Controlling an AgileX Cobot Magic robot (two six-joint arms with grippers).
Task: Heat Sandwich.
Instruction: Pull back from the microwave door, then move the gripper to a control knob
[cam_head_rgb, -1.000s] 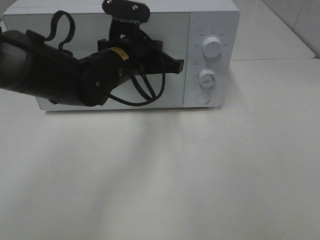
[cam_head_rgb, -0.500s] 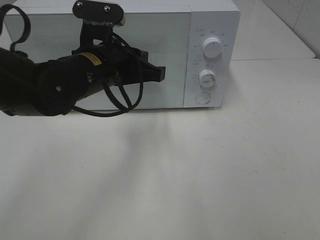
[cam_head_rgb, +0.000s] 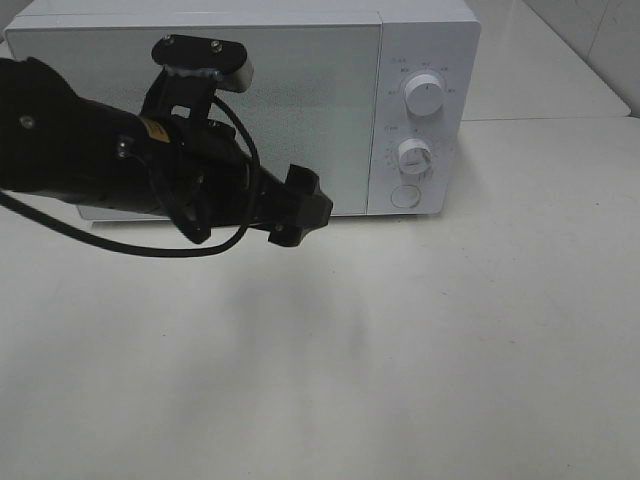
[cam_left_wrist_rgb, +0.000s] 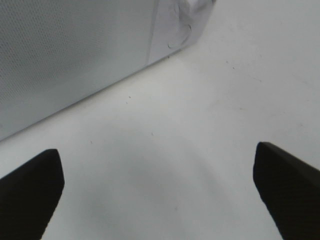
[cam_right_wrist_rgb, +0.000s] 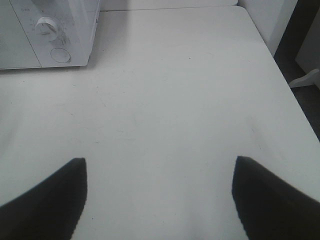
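A white, matte tabletop (cam_head_rgb: 420, 360) carried a white microwave oven (cam_head_rgb: 440, 30), which stood on it just beyond the left gripper (cam_head_rgb: 305, 208). The oven's door (cam_head_rgb: 320, 90) was shut and sat directly behind the gripper. Its control panel (cam_head_rgb: 448, 150) lay off to the gripper's right, with an upper dial (cam_head_rgb: 424, 97), a lower dial (cam_head_rgb: 413, 155) and a round button (cam_head_rgb: 404, 196) beneath them. Below the gripper a soft grey shadow (cam_head_rgb: 270, 300) fell across the tabletop

All three views share the microwave (cam_head_rgb: 330, 100)
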